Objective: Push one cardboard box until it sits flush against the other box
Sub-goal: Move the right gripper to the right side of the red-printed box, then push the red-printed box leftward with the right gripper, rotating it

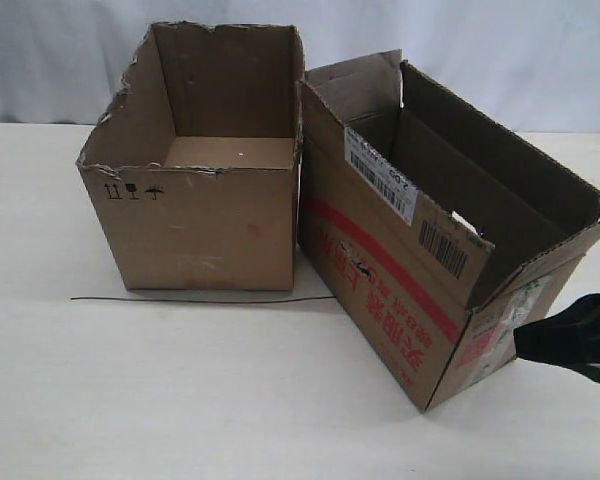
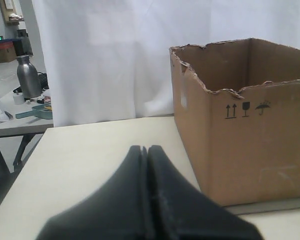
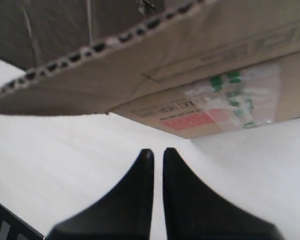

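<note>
I see the red-striped carton [image 1: 400,290] lying askew on the bench [image 1: 180,400]. One corner touches the side of the plain torn box [image 1: 195,225], and the rest angles away. The right gripper [image 3: 158,152] is just beside the carton's green-taped end, fingers almost together, empty. The left gripper [image 2: 147,148] is closed and empty. Count: two cartons, two grippers.

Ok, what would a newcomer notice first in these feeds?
Two open cardboard boxes on the pale table: a plain torn-rimmed box at left of the exterior view, and a red-striped carton skewed beside it, one corner against it, not flush. The right gripper sits at the carton's green-taped end.
</note>
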